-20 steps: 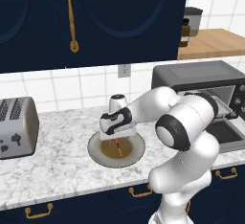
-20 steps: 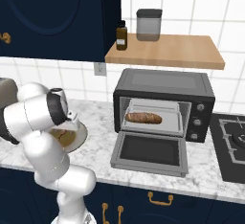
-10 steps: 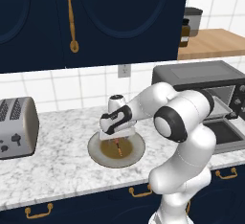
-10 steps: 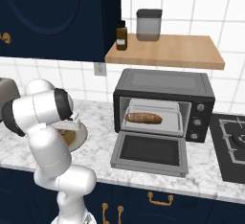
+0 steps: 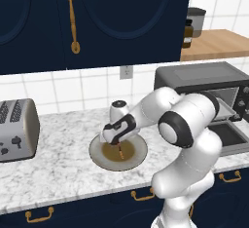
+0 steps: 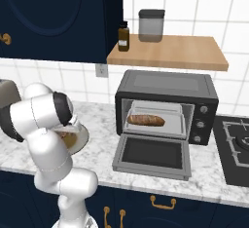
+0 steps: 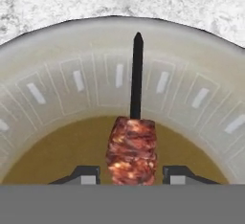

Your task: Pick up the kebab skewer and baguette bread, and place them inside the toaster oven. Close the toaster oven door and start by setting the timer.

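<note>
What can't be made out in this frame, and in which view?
- Hand view: the lower kebab skewer is cut off by the bottom edge; finger contact with it is unclear.
- Right base view: the arm hides most of the plate.
- Left base view: the arm hides the toaster oven interior.

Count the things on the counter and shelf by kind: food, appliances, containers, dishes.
Food: 2, skewer, bread
Appliances: 2, oven, toaster
Containers: 2, bottle, canister
Dishes: 1, plate
Total: 7
</note>
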